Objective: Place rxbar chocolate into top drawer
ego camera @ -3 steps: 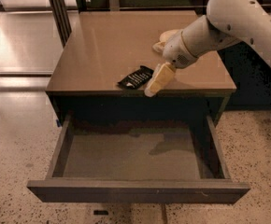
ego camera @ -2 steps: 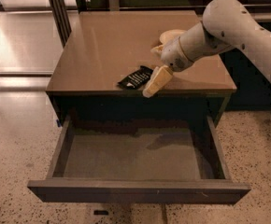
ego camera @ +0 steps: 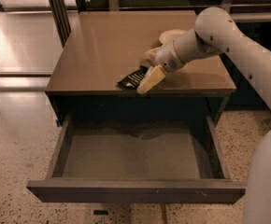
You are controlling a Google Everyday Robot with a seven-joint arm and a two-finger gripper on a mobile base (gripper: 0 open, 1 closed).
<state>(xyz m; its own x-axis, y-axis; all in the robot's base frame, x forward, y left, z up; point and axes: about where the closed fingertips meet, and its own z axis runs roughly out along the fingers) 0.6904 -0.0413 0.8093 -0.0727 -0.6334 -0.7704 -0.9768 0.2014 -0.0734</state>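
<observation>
hand [ego camera: 146, 83] at rxbar chocolate [ego camera: 131, 79] on cabinet top [ego camera: 103, 45] — grip open, lettering unreadable — top drawer [ego camera: 135, 191] open

You have the gripper [ego camera: 148, 79] in cream, low over the front edge of the cabinet top [ego camera: 103, 45], right at the rxbar chocolate [ego camera: 131, 79], whose wrapper is black with white lettering. The arm [ego camera: 240, 48] reads off-white with small dark dots. The cabinet top is plain brown. The top drawer [ego camera: 135, 191] has a plain dark grey-brown front and a greyish inner floor. The bowl [ego camera: 172, 34] is cream. The floor [ego camera: 14, 143] is pale with dark speckles.
</observation>
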